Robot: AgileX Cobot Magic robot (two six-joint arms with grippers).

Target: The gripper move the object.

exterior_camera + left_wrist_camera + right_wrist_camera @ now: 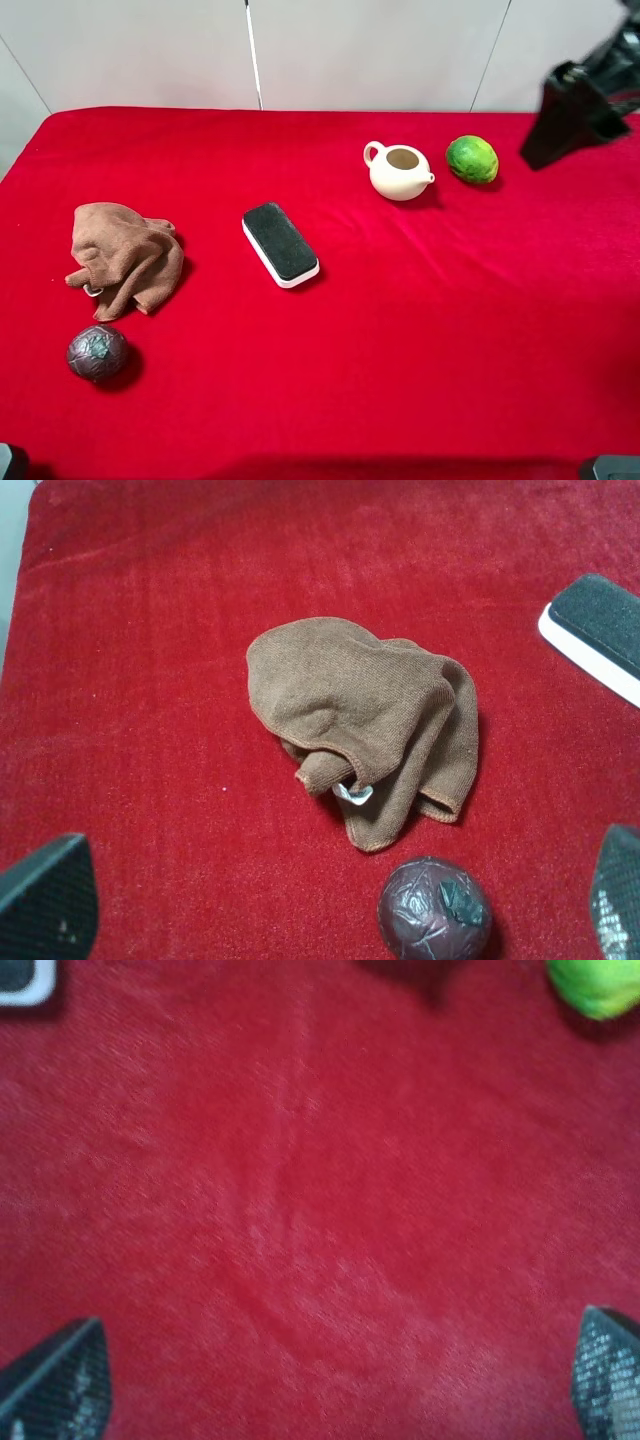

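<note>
A crumpled brown cloth point(125, 255) lies at the left of the red table point(420, 330); it fills the middle of the left wrist view point(365, 715). A dark foil-like ball point(97, 352) sits just in front of it, also in the left wrist view point(433, 910). A black-topped white eraser point(280, 243) lies near the middle. A cream teapot point(398, 170) and a green fruit point(472, 159) stand at the back right. My left gripper point(340, 880) is open and empty, hovering before the cloth and ball. My right gripper point(340, 1360) is open and empty over bare red cloth.
A black angular piece of equipment point(575, 110) hangs over the back right corner. Only slivers of the grippers show at the front corners of the high view, left point(8, 462) and right point(610, 467). A white wall runs behind the table.
</note>
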